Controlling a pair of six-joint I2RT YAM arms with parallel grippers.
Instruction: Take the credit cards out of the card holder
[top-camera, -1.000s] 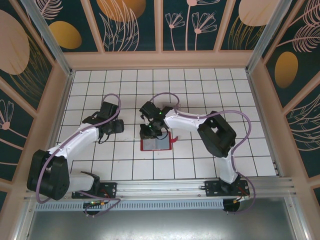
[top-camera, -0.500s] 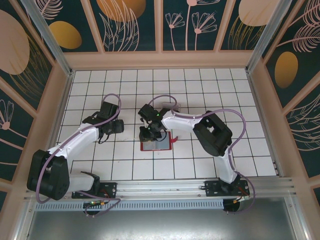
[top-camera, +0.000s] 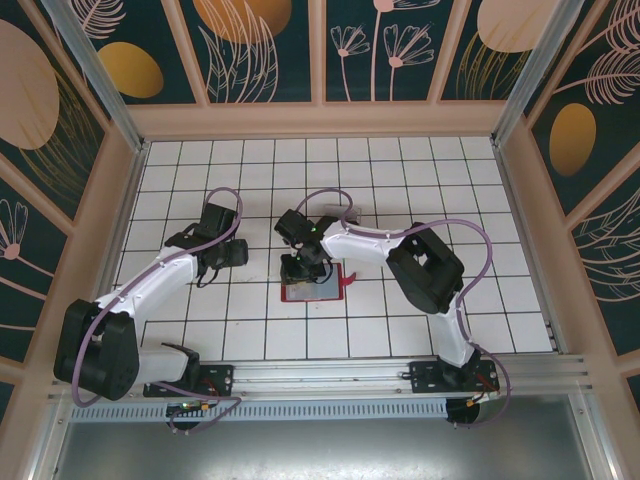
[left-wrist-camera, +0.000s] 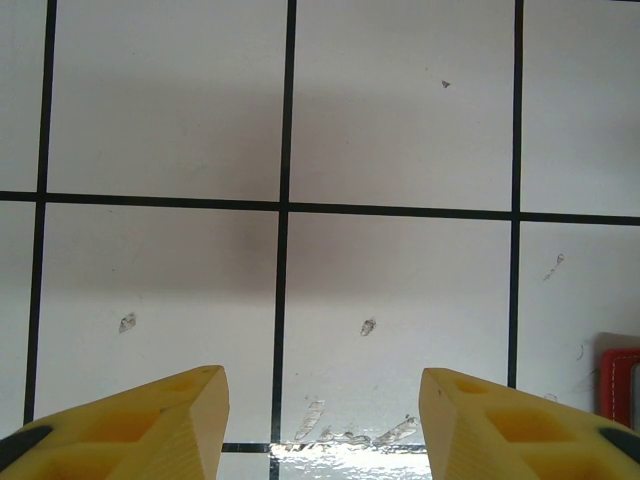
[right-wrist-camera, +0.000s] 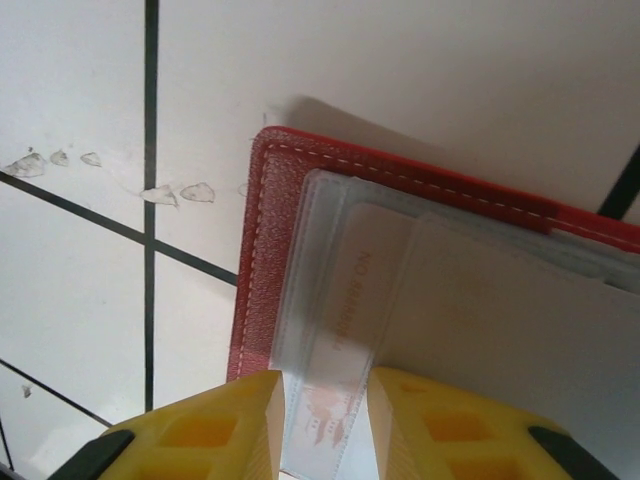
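My right gripper (top-camera: 300, 268) was down on the far left corner of the card holder (top-camera: 325, 290). The holder lay open and flat about the middle of the tiled table (top-camera: 400, 180), a little toward the near edge, with its red snap tab (top-camera: 347, 281) sticking out on its right side. From the right wrist, my right gripper (right-wrist-camera: 327, 385) had its yellow fingers (right-wrist-camera: 225, 425) narrowly apart, with the end of a pale credit card (right-wrist-camera: 340, 300) running between them. I could not tell whether they pressed on it. That card and another pale one (right-wrist-camera: 500, 340) sat inside the holder's red stitched border (right-wrist-camera: 255, 260). My left gripper (top-camera: 238, 252) hung over bare tiles just left of the holder. Its jaws stood wide apart and empty (left-wrist-camera: 320, 372), and the holder's red edge (left-wrist-camera: 620, 385) showed past the right finger.
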